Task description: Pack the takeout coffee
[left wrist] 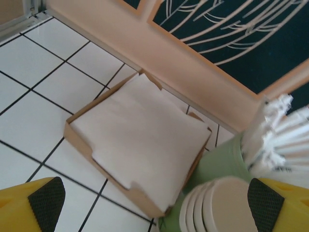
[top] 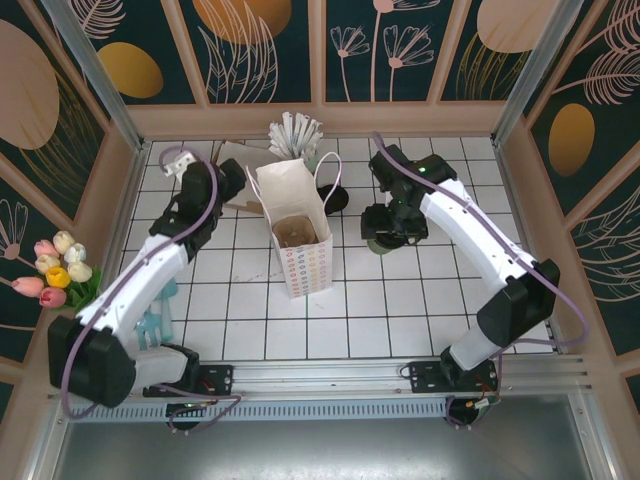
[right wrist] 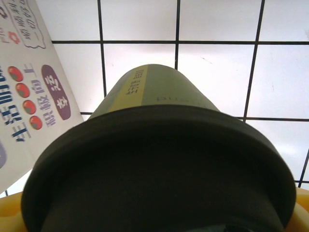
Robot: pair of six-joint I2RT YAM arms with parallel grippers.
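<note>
Cup (right wrist: 159, 92): being straddled by right gripper (right wrist: 156, 208); grasp cannot be told.
Left gripper (left wrist: 154, 203): being held open near napkins (left wrist: 140, 130).

Top external: fixed high, behind the arm bases (top: 440, 375). Faces down and forward across the whole tiled table (top: 400, 300) to the back wall (top: 320, 118). Distant.

Left wrist: low and near. Faces down at the table's far-left corner, onto the napkin tray (left wrist: 140, 135) and straw holder (left wrist: 222, 159).

Right wrist: very near. Faces down along the takeout coffee (right wrist: 159, 92), with the white paper bag (right wrist: 29, 87) at its left edge.

Shared with top external: napkin tray (top: 238, 160) and straw holder (top: 295, 135); takeout coffee (top: 378, 242) and white paper bag (top: 305, 265).
</note>
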